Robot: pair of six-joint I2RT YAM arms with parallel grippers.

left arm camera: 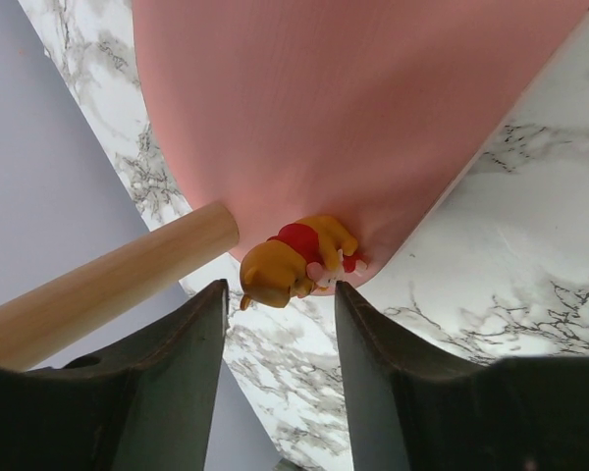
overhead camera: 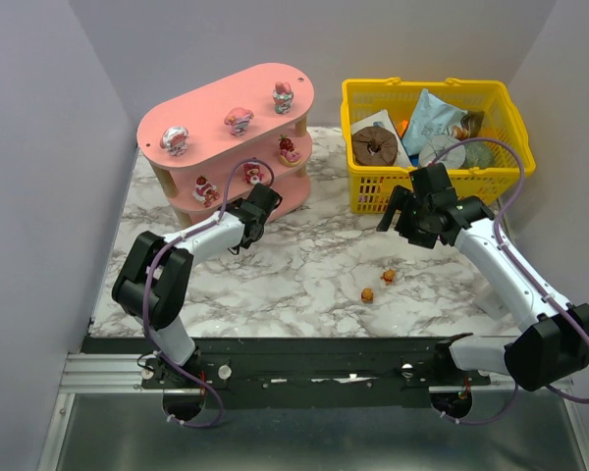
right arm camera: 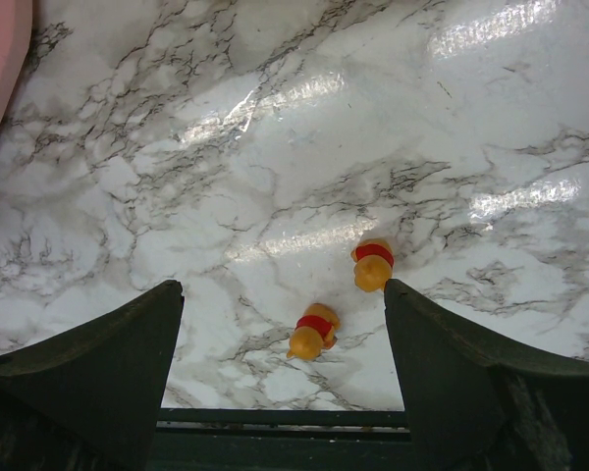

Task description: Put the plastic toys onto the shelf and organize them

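The pink shelf [overhead camera: 226, 98] stands at the back left, with three toys on its top board [overhead camera: 240, 119] and three more on the middle board [overhead camera: 253, 175]. My left gripper [overhead camera: 260, 199] reaches in at the shelf's lower front. In the left wrist view its jaws [left arm camera: 280, 304] stand apart. An orange-and-red toy [left arm camera: 294, 260] rests at the edge of a pink board [left arm camera: 353, 108] just past the tips, not gripped. My right gripper [overhead camera: 402, 211] hangs open over the table. Two orange toys [right arm camera: 314, 332] [right arm camera: 373, 265] lie on the marble below it, also visible from above [overhead camera: 367, 294] [overhead camera: 388, 277].
A yellow mesh basket [overhead camera: 427, 86] holding packets and a brown ring stands at the back right, just behind the right gripper. A pale wooden post [left arm camera: 108, 285] of the shelf runs close by the left finger. The shelf's pink edge [right arm camera: 0, 59] shows in the right wrist view.
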